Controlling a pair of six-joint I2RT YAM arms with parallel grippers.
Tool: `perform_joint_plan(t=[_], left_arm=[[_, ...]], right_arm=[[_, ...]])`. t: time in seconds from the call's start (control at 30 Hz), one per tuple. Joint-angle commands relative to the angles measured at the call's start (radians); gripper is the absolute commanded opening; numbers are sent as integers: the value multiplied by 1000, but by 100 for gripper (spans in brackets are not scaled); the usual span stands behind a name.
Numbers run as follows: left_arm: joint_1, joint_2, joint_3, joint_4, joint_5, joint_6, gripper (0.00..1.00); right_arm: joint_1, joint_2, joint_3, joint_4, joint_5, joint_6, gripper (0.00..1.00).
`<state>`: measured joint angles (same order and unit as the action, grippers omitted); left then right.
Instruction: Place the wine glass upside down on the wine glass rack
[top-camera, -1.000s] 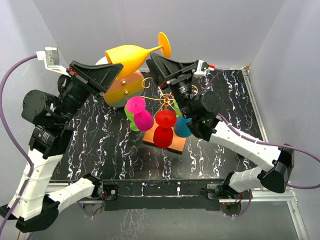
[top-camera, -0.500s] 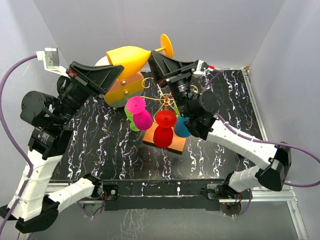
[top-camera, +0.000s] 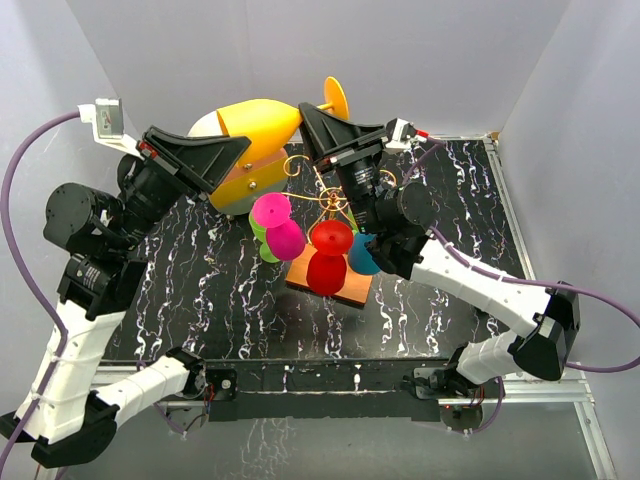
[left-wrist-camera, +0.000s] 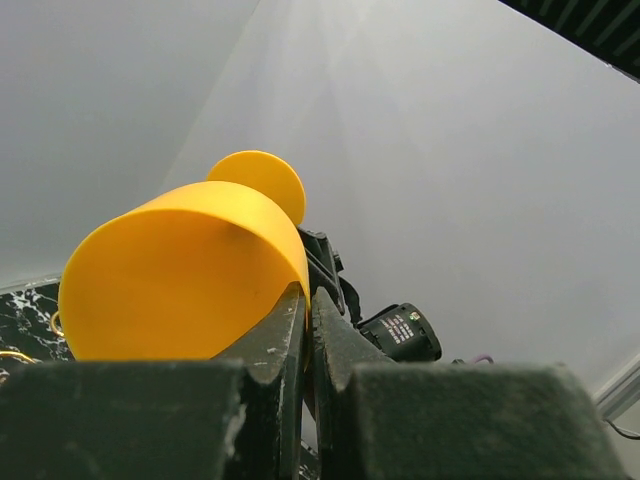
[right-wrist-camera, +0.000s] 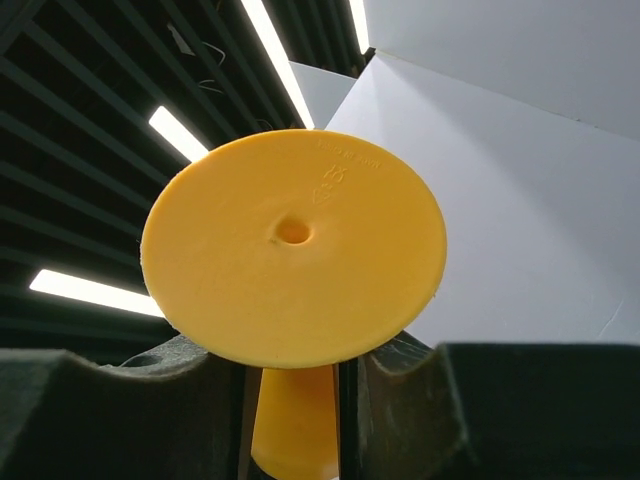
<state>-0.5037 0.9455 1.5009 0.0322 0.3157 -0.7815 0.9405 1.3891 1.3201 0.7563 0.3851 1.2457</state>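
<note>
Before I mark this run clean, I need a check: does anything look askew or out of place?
Only the yellow wine glass lies sideways in mid-air, left gripper pinching its rim, right gripper straddling its stem. Glasses on the rack hang orderly; nothing spilled.

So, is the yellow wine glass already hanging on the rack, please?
No, the yellow wine glass lies sideways in the air behind the wine glass rack.

The wine glass (top-camera: 255, 120) lies sideways behind the wine glass rack (top-camera: 352, 288).
</note>
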Motion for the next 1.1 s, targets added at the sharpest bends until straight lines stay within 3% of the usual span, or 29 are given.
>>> perform_joint_plan(t=[0.0, 0.17, 0.23, 0.47, 0.53, 0.73, 1.07], left_arm=[[2, -20, -11, 53, 41, -15, 0], [3, -29, -18, 42, 27, -10, 0], [2, -37, -16, 20, 15, 9, 2], [2, -111, -20, -218, -96, 153, 51], [3, -133, -20, -267, -123, 177, 58], [3, -185, 49, -402, -225, 243, 62], [2, -119, 217, -323, -75, 221, 65]], right_arm=[[0, -17, 53, 66, -15, -33, 27], [0, -18, 45, 78, -22, -54, 0], [0, -24, 39, 82, -20, -71, 0], [0, -49, 1, 123, -61, -169, 0], [0, -54, -15, 140, -78, -195, 0], [0, -56, -2, 142, -252, -377, 0], [-1, -22, 165, -75, -653, -730, 0]])
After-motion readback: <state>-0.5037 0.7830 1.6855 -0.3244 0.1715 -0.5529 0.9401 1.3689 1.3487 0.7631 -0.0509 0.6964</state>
